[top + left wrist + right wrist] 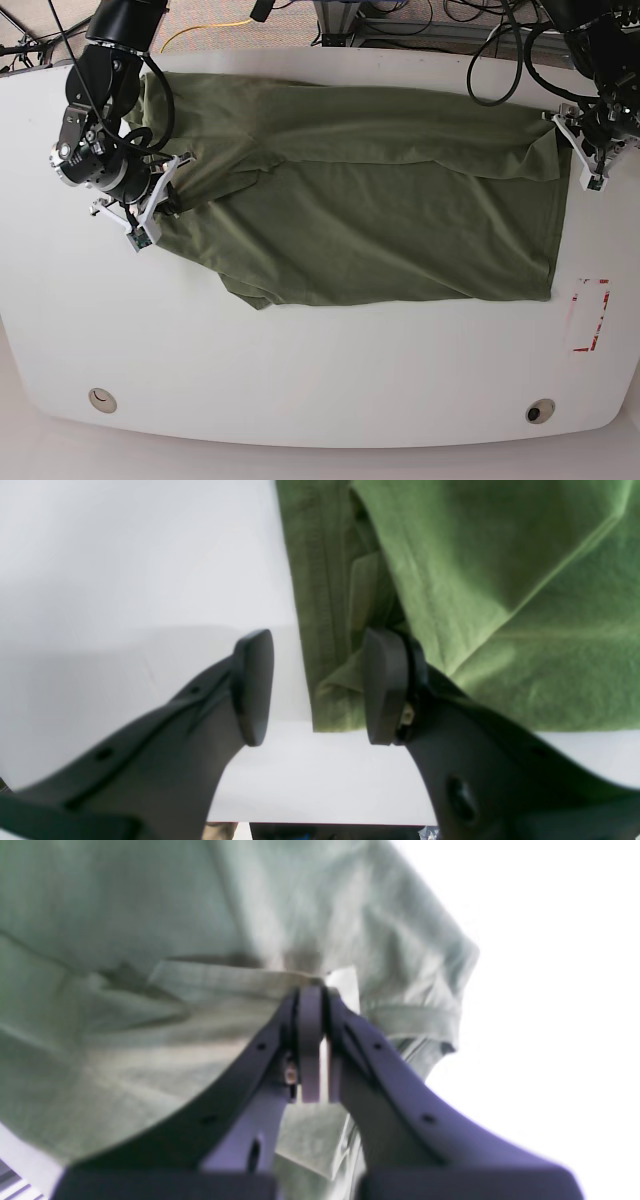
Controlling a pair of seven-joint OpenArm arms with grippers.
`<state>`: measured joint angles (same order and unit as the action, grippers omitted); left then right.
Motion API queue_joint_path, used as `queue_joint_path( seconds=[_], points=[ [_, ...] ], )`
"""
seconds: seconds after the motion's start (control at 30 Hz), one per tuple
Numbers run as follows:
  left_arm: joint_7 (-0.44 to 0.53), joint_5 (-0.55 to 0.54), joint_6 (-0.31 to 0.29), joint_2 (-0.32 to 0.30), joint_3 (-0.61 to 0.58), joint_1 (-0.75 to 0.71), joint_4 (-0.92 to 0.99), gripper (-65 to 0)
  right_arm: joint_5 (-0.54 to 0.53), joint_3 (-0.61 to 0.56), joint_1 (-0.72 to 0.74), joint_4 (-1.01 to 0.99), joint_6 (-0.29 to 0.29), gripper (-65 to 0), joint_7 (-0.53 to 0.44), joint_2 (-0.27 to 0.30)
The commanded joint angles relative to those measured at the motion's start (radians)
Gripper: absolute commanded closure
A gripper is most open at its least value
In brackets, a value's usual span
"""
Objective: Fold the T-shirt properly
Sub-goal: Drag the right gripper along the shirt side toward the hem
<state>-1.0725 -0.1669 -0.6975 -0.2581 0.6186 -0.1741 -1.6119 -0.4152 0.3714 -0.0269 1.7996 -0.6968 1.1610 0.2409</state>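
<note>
Base view shows the T-shirt (pixel 370 215) spread across the white table (pixel 300 380), partly folded. At its sleeve side the right gripper (pixel 312 990) has its jaws pressed together, pinching a fold of the cloth. The left gripper (pixel 315 685) stands spread over the hem corner, one finger (pixel 382 685) on the cloth.

A robotics lab is showing itself here. Two black arms (pixel 105 90) are reaching in over a white table (pixel 320 380), which is sitting on speckled carpet (pixel 200 20). Behind the arms, black cables (pixel 420 20) and a yellow cord (pixel 205 27) are trailing across the floor. Beside one arm, a red-marked label (pixel 587 314) is lying on the tabletop.
</note>
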Motion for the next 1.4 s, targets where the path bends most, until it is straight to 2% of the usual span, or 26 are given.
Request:
queue_joint_path(
  seconds=[0.0, 0.33, 0.4, 0.57, 0.7, 0.8, 0.97, 1.37],
  points=[
    [0.010, -0.006, -0.001, -0.019, 0.004, 0.006, -0.018, -25.7, -0.003, 0.002, 0.046, -0.019, -0.001, 0.0, -0.020, -0.008],
    [0.010, -0.006, -0.001, -0.019, 0.004, 0.006, -0.020, -25.7, -0.001, 0.001, 0.126, -0.102, -0.001, -0.8, -0.022, -0.022],
    [0.010, -0.006, -0.001, -0.019, 0.004, 0.006, -0.020, -25.7, -0.001, 0.001, 0.140, -0.116, -0.001, -5.7, -0.023, -0.022],
    [0.010, -0.006, -0.001, -0.019, 0.005, 0.005, -0.020, -25.7, 0.000, 0.011, 0.147, -0.117, -0.001, -30.6, -0.026, -0.012],
    [0.010, -0.006, -0.001, -0.019, 0.005, 0.006, -0.021, -25.7, 0.000, 0.050, 0.149, -0.120, -0.001, -43.3, -0.068, 0.002],
    [0.008, -0.007, -0.001, -0.019, 0.007, 0.012, -0.023, -25.7, 0.002, 0.056, 0.180, -0.182, -0.001, -44.4, -0.091, 0.004],
    [0.008, -0.010, -0.001, -0.019, 0.008, 0.035, -0.046, -25.8, 0.002, 0.054, 0.267, -0.383, -0.001, -44.4, -0.123, 0.044],
    [0.005, -0.007, -0.001, -0.017, 0.008, 0.123, -0.164, -25.8, 0.002, 0.044, 0.456, -0.711, -0.001, -44.4, -0.286, 0.036]
  ],
)
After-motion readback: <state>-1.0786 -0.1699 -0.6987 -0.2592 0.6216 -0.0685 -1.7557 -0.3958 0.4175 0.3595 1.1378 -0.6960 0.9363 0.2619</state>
